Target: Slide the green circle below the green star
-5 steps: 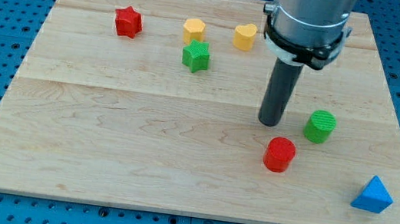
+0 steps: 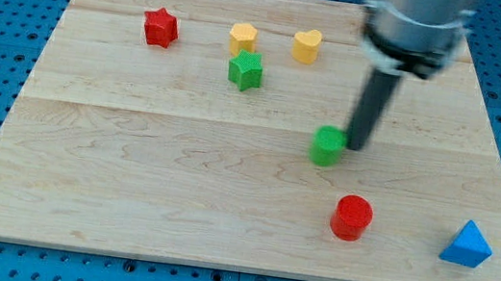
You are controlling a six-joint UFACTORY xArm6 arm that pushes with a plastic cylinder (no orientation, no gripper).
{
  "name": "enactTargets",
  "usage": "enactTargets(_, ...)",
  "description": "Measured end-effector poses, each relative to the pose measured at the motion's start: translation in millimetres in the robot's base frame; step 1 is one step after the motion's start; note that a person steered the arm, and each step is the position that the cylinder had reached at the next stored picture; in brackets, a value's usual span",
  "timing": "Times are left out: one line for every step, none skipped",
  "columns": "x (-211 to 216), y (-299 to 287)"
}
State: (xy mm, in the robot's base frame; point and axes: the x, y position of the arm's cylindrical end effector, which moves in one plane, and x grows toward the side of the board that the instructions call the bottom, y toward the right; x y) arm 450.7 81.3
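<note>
The green circle (image 2: 327,146), a short ribbed cylinder, stands flat on the wooden board a little right of centre, slightly blurred. The green star (image 2: 246,70) lies flat farther back and to its left, well apart from it, near the board's far edge

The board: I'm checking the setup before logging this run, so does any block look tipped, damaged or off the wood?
Nothing stands out. All seven blocks sit flat on the wooden board. The green circle looks slightly blurred, with my tip right beside it on the view's right. The green star sits upright near the top.
</note>
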Motion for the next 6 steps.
enactTargets(2.9, -11.1)
enactTargets(39.1, 49.4)
enactTargets(41.2, -14.5)
enactTargets(39.2, -70.6)
enactTargets(11.7, -79.3)
enactTargets(-9.4, -79.3)
